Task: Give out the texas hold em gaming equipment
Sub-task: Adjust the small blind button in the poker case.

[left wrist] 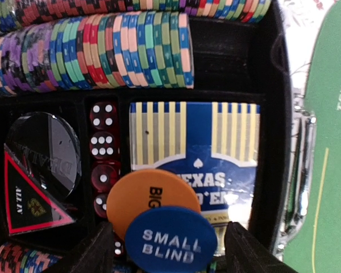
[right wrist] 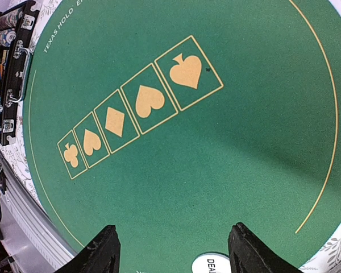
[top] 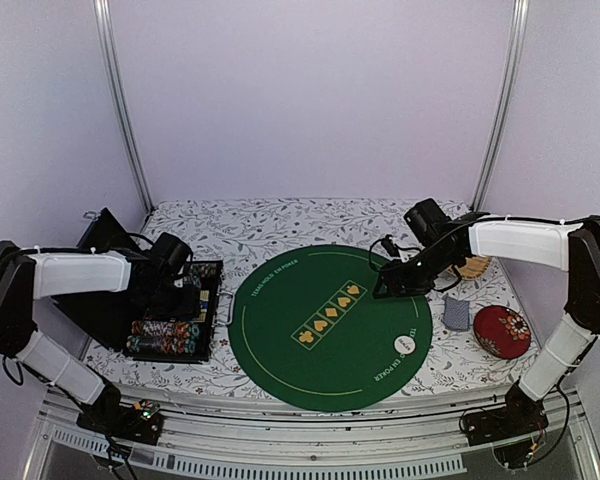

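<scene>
Top external view: green felt mat (top: pixel 325 325) takes the middle of the desk (top: pixel 280 215), lying under the right tool (top: pixel 385 285) and out to its left. Black case (top: pixel 175 315) sits right under the left tool (top: pixel 185 290).

Left wrist view, inside the case:
- Rows of poker chips (left wrist: pixel 102 51) stand on edge ahead of the tool, striped green, blue, red, purple and peach. The top row is cut off by the frame.
- Nearer the tool is a blue and cream striped card box (left wrist: pixel 216 142) printed TEXAS HOLD'EM, its lower part covered.
- Orange disc (left wrist: pixel 150 199) reads "BIG"; the rest of it is hidden under the blue disc (left wrist: pixel 170 242), marked SMALL BLIND, which overlaps it.
- Left of the tool are a clear round disc (left wrist: pixel 45 151) with lettering hard to read, a black and red triangular plaque (left wrist: pixel 28 202), and a column of red dice (left wrist: pixel 102 145) with the lowest partly hidden.

Top view: a stack of grey-blue cards (top: pixel 456 313) lies just right of the right tool, beside the red dish (top: pixel 502 330). White disc (top: pixel 408 345) sits on the mat, a little back from that tool toward its arm's base. In the right wrist view it is cut off, and only "DEA" is readable.

Left tool is partly spread, with fingers (left wrist: pixel 96 253) either side of the blue disc. A thin gap shows on each side and no contact is visible. Right tool is spread wide over the mat, with felt and the white disc's edge between its fingers. It isn't touching the felt.
</scene>
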`<state>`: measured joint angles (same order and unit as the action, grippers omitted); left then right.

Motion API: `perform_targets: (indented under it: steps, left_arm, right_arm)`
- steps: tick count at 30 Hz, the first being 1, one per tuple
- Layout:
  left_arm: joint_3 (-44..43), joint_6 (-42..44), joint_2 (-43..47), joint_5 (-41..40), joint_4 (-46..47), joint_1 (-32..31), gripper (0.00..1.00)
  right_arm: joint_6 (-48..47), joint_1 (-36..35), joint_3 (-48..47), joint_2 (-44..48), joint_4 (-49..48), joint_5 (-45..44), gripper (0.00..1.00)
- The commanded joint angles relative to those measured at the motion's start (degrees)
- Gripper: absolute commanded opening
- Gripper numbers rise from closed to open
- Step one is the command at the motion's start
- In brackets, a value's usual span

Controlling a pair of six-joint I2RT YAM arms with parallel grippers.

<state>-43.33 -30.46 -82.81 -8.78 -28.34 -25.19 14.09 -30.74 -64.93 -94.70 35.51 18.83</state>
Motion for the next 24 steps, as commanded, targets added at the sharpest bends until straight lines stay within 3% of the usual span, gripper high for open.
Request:
perform_targets:
  steps: [1, 7, 19, 24]
  left_arm:
    - [-1.14, 0.76, -2.3, -1.54, -0.4, -0.65, 0.69]
    - [-1.29, 0.74, -3.9, -3.12, -0.78, -2.22, 0.64]
    - [-2.6, 0.4, -1.44, -3.53, -2.87, -3.93, 0.39]
    - [-3.22, 0.79, -0.83, -3.18, -3.54, -4.24, 0.37]
  right_arm:
    - [-0.68, -0.28, 0.68, -0.75, -0.73, 0.59, 0.68]
    - [-0.73, -0.28, 0.9, -0.76, -0.87, 0.68, 0.67]
    - [-1.16, -0.29, 0.55, -0.64, -0.47, 0.68, 0.67]
    - [-1.17, -0.34, 0.25, -0.88, -0.21, 0.68, 0.67]
